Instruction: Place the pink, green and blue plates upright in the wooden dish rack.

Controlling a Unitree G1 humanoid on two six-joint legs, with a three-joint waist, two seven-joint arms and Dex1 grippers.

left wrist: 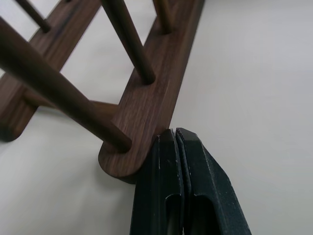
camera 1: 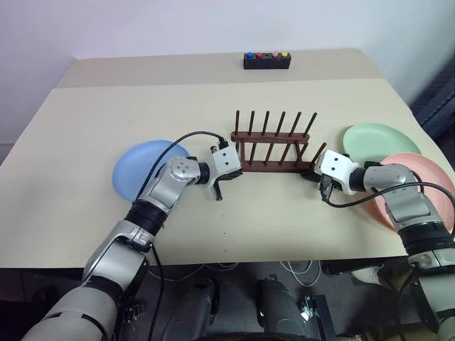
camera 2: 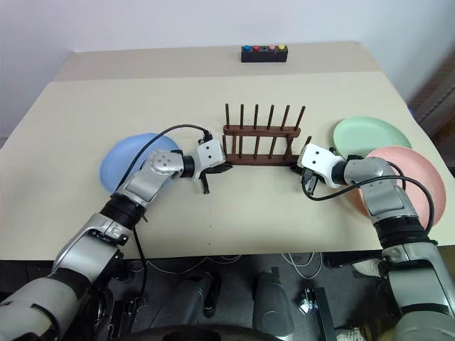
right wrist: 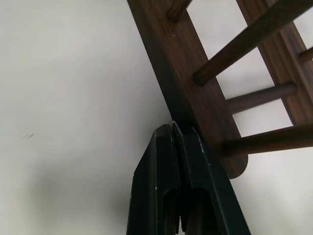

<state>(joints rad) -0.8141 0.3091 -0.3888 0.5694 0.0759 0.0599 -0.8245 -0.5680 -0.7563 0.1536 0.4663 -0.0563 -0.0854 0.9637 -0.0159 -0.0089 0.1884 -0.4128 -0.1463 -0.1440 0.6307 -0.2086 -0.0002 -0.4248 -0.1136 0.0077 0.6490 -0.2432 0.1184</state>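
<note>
While both claws pressed together, left gripper (left wrist: pixel 176 134), right gripper (right wrist: pixel 172 128), touching wooden dish rack (camera 1: pixel 270 160) ends

No readable text

No words, labels, brands or numbers can be read on anything lying on the worktop (camera 1: pixel 213 220).

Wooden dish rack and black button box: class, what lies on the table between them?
Nothing: in the left eye view, only bare table separates the wooden dish rack from the black button box.
</note>
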